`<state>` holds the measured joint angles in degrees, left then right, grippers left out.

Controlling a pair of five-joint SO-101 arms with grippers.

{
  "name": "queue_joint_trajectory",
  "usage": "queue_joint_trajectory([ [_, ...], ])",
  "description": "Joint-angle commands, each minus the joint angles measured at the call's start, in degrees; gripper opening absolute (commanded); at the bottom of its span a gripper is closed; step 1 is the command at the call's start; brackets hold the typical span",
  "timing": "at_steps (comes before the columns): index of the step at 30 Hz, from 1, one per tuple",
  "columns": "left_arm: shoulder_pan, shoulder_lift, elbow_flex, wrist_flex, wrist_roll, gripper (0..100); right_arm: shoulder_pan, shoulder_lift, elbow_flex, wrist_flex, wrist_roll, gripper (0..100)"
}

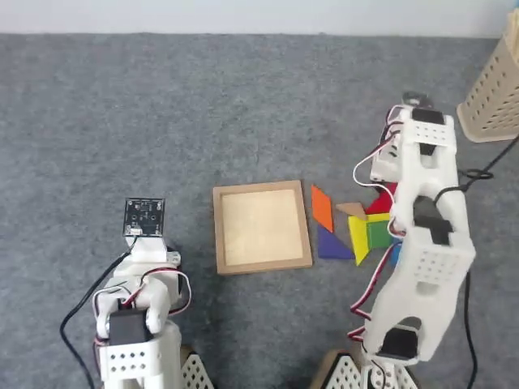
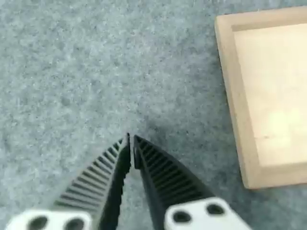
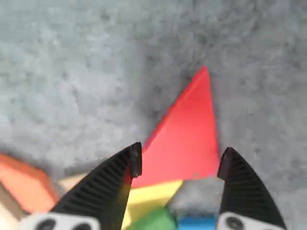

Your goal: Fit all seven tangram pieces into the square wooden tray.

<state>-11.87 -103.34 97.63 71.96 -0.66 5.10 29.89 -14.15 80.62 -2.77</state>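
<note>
From above, the right arm [image 1: 423, 243] covers most of the red triangle [image 1: 382, 199], one side of the green piece [image 1: 378, 234] and nearly all of the blue piece [image 1: 395, 254]. Beside the left hand [image 2: 132, 143], the tray [image 2: 229, 91] runs off the picture's edge. The orange piece [image 3: 21, 184] near the right hand [image 3: 181, 158] is blurred and cut off.

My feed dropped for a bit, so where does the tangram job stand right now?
Done: nothing; the tray is bare. In hand: the right arm's jaws stand open over the red triangle, not gripping it. To do: place every piece; orange, purple, yellow and green lie beside the tray.
</note>
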Motion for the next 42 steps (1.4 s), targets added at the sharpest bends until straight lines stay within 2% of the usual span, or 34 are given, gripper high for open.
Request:
queue_joint_trajectory([
  [1,-0.26,-1.32,-1.10,0.35,0.44,1,-0.13,-9.54,-3.08,3.91,4.22,26.8],
  [4,-0.26,-1.32,-1.10,0.35,0.44,1,0.57,-11.65,-0.44,4.97,5.71,26.9],
  [10,-0.26,-1.32,-1.10,0.35,0.44,1,-0.13,-8.40,8.53,-3.47,5.45,31.6],
  [16,-0.26,-1.32,-1.10,0.35,0.44,1,3.03,-2.95,9.58,-5.67,-2.46,31.5],
  [24,-0.26,-1.32,-1.10,0.35,0.44,1,2.15,2.51,8.00,-5.49,-8.26,31.4],
  [35,-0.26,-1.32,-1.10,0.35,0.44,1,2.24,4.26,4.48,-6.81,-3.96,31.2],
  [42,-0.26,-1.32,-1.10,0.35,0.44,1,2.24,4.35,4.75,-7.16,-5.01,20.5],
])
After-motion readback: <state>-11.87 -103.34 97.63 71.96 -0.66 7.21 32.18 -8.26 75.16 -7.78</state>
